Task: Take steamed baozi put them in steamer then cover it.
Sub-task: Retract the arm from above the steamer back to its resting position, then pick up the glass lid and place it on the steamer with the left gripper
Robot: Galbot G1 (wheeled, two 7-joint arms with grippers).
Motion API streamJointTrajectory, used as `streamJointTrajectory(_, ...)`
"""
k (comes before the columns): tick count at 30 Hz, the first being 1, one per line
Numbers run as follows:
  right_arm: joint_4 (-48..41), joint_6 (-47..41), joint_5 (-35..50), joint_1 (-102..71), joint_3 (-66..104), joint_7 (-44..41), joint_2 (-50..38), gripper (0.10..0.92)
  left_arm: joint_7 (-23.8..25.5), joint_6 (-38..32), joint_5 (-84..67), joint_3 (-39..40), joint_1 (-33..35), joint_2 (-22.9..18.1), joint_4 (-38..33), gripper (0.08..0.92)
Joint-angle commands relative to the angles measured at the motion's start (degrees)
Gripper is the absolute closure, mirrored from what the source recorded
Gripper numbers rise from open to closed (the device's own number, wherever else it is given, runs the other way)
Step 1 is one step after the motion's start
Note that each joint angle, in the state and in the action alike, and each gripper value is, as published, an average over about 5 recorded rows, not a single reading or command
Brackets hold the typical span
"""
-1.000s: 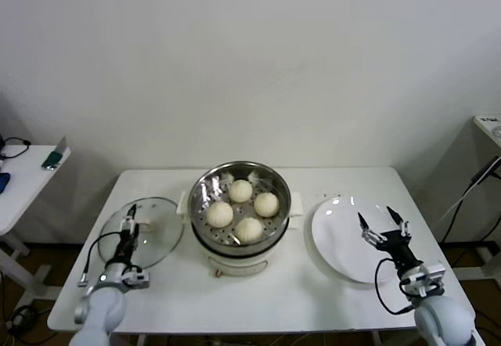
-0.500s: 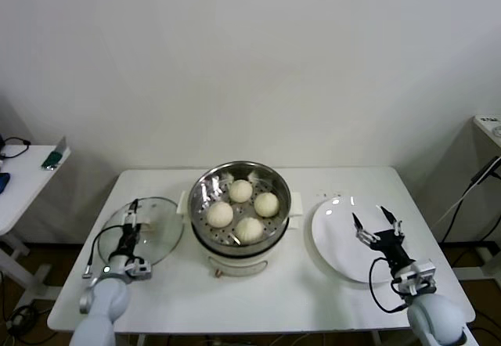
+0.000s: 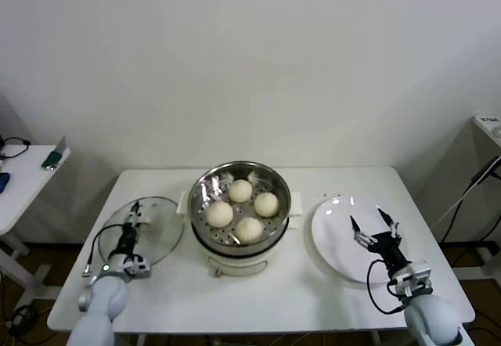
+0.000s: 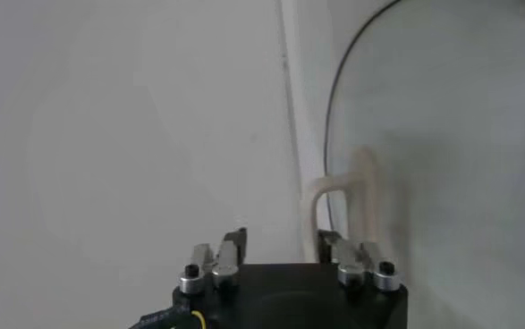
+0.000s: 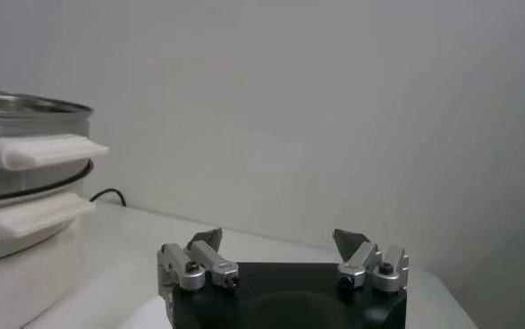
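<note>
Several cream-white baozi [image 3: 249, 229] lie in the shiny steamer [image 3: 235, 166] at the table's middle; its steel wall and white side handles also show in the right wrist view [image 5: 21, 107]. The cover [image 3: 163, 232], a clear glass lid, lies flat on the table to the steamer's left. My left gripper [image 3: 134, 215] [image 4: 282, 240] hangs low over the lid, jaws apart. One fingertip reaches into the loop of the lid's cream handle [image 4: 366, 183], and the handle's near bar shows between the fingers. My right gripper [image 3: 373, 222] [image 5: 278, 237] hovers open and empty over the white plate [image 3: 335, 240].
The plate sits right of the steamer, near the table's right edge. A small side table [image 3: 27, 170] with a few items stands off to the left. Another surface's corner [image 3: 489, 125] and a cable show at the far right. A white wall runs behind the table.
My left gripper's jaws have narrowed over the lid, and that arm has edged slightly forward. My right gripper has drifted a little left over the plate, still open.
</note>
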Motion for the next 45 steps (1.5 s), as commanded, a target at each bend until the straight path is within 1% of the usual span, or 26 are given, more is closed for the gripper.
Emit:
streamJointTrajectory(1, -0.5, 0.3, -1.0, 0.2, -0.1, -0.1, 0.1, 0.203, 0.6, -0.3, -1.6, 0.3, -0.1, 0.0, 0.7, 0.518)
streamJointTrajectory(10, -1.1, 0.6, -1.7, 0.2, 0.0, -0.5, 0.1, 0.203, 0.4, -0.3, -3.7, 0.5, 0.4, 0.3, -0.8, 0.778)
streamJointTrajectory(14, -1.9, 0.7, -2.3, 0.3, 0.3, -1.0, -0.4, 0.203, 0.6, -0.2, -5.1, 0.3, 2.0, 1.1, -3.6, 0.849)
streamJointTrajectory(19, -2.2, 0.7, -2.1, 0.6, 0.4, -1.1, -1.0, 0.203, 1.6, 1.0, -8.2, -0.1, 5.8, 3.1, -11.2, 0.852)
streamJointTrajectory(25, -2.6, 0.8, -2.1, 1.2, 0.3, -1.1, -1.2, 0.203, 2.5, 4.1, -12.0, -1.8, 13.4, 4.9, -23.7, 0.852)
streamJointTrajectory(30, -2.8, 0.8, -1.2, 1.5, -0.4, -1.2, -1.7, 0.203, 1.5, 9.3, -13.7, -3.2, 22.2, 5.2, -33.1, 0.852)
streamJointTrajectory(33, -3.3, 0.8, -1.6, 2.2, -0.8, -1.8, -1.9, 0.203, -0.4, 12.9, -14.4, -3.6, 26.0, 5.6, -38.3, 0.852)
streamJointTrajectory(37, -3.9, 0.7, -1.9, 3.2, -1.3, -3.0, -1.9, 0.203, -2.7, 17.8, -15.0, -3.9, 29.4, 6.9, -44.1, 0.852)
streamJointTrajectory(40, -4.7, 0.7, -2.0, 4.5, -1.7, -3.4, -1.7, 0.203, -2.4, 21.0, -15.6, -4.4, 31.0, 8.3, -47.3, 0.852)
streamJointTrajectory(45, -6.4, 0.8, -2.0, 6.6, -2.6, -3.8, -1.5, 0.203, -1.6, 24.7, -17.6, -3.7, 31.5, 11.3, -49.5, 0.852)
